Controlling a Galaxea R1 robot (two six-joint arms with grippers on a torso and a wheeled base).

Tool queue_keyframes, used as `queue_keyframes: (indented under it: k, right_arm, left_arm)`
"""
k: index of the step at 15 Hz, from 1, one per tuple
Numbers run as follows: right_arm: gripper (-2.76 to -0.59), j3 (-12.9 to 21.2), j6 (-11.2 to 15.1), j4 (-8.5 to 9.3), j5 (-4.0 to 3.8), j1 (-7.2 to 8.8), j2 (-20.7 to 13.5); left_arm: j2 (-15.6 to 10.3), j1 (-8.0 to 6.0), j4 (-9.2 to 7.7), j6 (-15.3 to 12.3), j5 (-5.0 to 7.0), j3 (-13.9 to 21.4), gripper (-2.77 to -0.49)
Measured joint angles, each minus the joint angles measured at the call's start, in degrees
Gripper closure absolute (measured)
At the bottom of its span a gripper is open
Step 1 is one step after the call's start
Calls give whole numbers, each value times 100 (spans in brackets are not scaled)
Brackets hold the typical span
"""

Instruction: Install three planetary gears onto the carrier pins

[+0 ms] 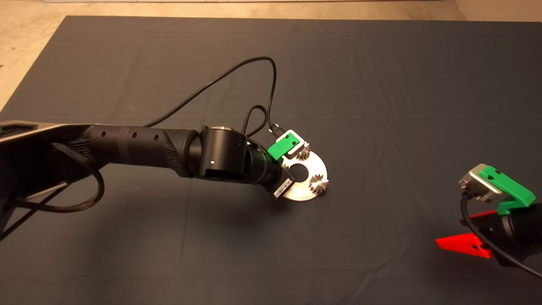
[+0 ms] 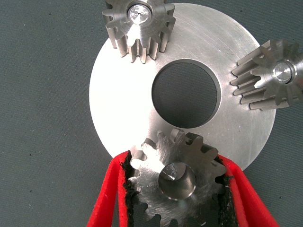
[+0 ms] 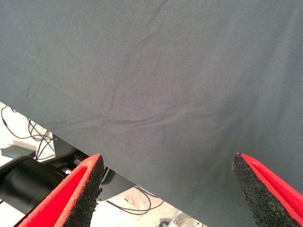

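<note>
A shiny round plate [image 2: 123,109] with a large central hole lies mid-mat, also seen in the head view as the plate [image 1: 301,194]. Two planetary gears [image 2: 139,26] [image 2: 272,75] sit on carrier pins, whose tops [image 2: 140,11] show in their centres. The third gear [image 2: 177,182] is at the plate's rim with a pin top [image 2: 171,173] visible in its hole. My left gripper [image 2: 176,161] is shut on it, pads against the teeth on both sides. In the head view the left wrist covers that gear. My right gripper [image 1: 470,231] waits open at the lower right.
A black cable [image 1: 254,80] loops above the mat behind the left wrist. The dark mat [image 1: 381,84] ends at bare floor [image 1: 25,51] on the far left. Beyond the mat's edge, the right wrist view shows cables [image 3: 28,137] and a black arm section [image 3: 28,184].
</note>
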Motion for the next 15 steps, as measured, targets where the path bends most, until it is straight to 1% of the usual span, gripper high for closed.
queue_keyframes:
  k: [2,3,4,7,10,11,15]
  right_arm:
    - [-202,0,0,0,6,0,0]
    - [-202,-2,0,0,9,1,2]
    - [-202,0,0,0,13,0,0]
    - [-202,-1,-1,0,28,2,2]
    - [-202,-2,-2,0,136,2,2]
    - [-202,-2,0,0,153,2,2]
    - [-202,-2,-1,0,152,3,2]
  left_arm:
    - [-37,0,-1,0,-19,4,-78]
    - [-63,2,-11,-1,25,4,-77]
    - [-82,5,-34,0,-10,6,-78]
    - [-94,4,-69,0,-3,15,-78]
    - [-100,5,-69,0,22,50,-78]
    - [-105,5,-69,0,20,52,-78]
    - [-100,5,-71,-3,27,52,-78]
